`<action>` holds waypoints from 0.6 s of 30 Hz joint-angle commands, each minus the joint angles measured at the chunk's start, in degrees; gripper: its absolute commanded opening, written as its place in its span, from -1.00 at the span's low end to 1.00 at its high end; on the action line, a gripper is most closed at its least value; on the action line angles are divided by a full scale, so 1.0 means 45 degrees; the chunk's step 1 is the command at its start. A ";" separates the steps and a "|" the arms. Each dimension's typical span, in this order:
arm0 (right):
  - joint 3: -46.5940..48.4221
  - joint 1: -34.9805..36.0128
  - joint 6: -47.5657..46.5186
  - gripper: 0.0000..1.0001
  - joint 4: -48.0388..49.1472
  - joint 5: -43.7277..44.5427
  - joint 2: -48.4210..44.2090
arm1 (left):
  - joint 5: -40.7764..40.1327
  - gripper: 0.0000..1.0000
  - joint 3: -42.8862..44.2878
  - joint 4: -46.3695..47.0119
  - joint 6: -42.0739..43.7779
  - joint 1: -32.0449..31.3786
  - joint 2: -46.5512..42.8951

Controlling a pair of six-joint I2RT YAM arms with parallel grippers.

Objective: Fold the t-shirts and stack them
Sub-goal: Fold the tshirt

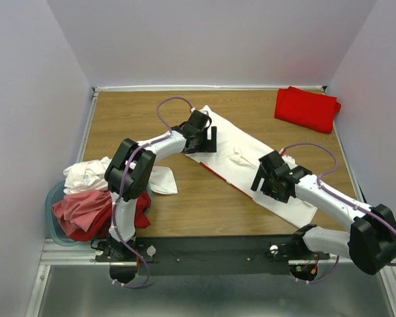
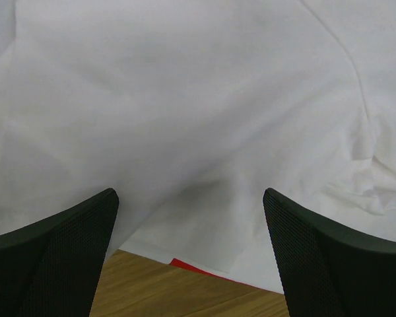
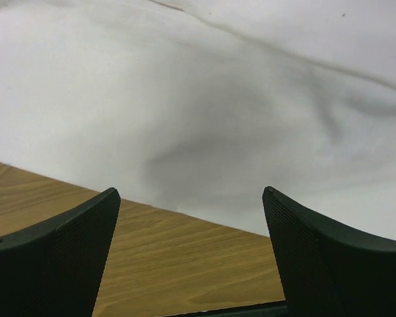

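Note:
A white t-shirt point(image 1: 247, 162) lies spread in a long diagonal strip on the wooden table, a red line showing along its near edge point(image 1: 218, 176). My left gripper point(image 1: 208, 142) is open at the shirt's upper left end; the left wrist view shows white cloth point(image 2: 198, 119) and a red sliver point(image 2: 191, 267) between the fingers. My right gripper point(image 1: 263, 179) is open at the shirt's lower edge; the right wrist view shows the cloth's edge point(image 3: 204, 132) on wood. A folded red t-shirt point(image 1: 306, 108) lies at the back right.
A pale blue tub point(image 1: 55, 224) at the table's left edge holds crumpled white point(image 1: 86, 174), pink point(image 1: 82, 208) and red shirts that spill over it. White walls stand on three sides. A black rail point(image 1: 204, 251) runs along the near edge.

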 commanded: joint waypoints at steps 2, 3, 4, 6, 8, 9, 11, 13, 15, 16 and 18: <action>-0.0869 -0.0046 -0.0168 0.91 0.0464 0.0694 -0.0016 | 0.0890 0.97 -0.0011 0.1111 -0.0624 -0.0052 0.0706; -0.1045 -0.0046 -0.0129 0.91 0.0871 0.0306 0.0120 | 0.0890 0.97 0.0106 0.1091 -0.0624 -0.0052 0.0978; -0.1259 -0.0046 -0.0090 0.91 0.1127 0.0070 0.0121 | 0.0851 0.97 0.0165 0.1091 -0.0624 -0.0052 0.1116; -0.1806 -0.0046 0.0066 0.91 0.1847 -0.0496 0.0258 | 0.0657 0.97 0.0359 0.1052 -0.0508 -0.0052 0.1408; -0.2061 -0.0046 0.0125 0.91 0.2260 -0.1471 0.0258 | 0.0558 0.97 0.0555 0.0916 -0.0371 -0.0013 0.1605; -0.2197 -0.0046 0.0144 0.90 0.2533 -0.1784 0.0277 | 0.0461 0.97 0.0769 0.0799 -0.0254 0.0026 0.1760; -0.2257 -0.0065 0.0144 0.89 0.2652 -0.2680 0.0258 | 0.0421 0.97 0.0965 0.0682 -0.0156 0.0085 0.1898; -0.2257 -0.0026 0.0048 0.86 0.2711 -0.3636 0.0219 | 0.0363 0.97 0.1297 0.0584 -0.0019 0.0202 0.2113; -0.2238 0.0051 0.0124 0.84 0.2692 -0.4342 0.0103 | 0.0343 0.97 0.1900 0.0292 0.0273 0.0338 0.2443; -0.2238 0.0110 0.0183 0.83 0.2711 -0.4520 0.0063 | 0.0362 0.97 0.2174 0.0174 0.0371 0.0378 0.2600; -0.2238 0.0305 0.0456 0.83 0.2750 -0.4813 0.0043 | 0.0362 0.97 0.3050 -0.0353 0.0781 0.0417 0.3145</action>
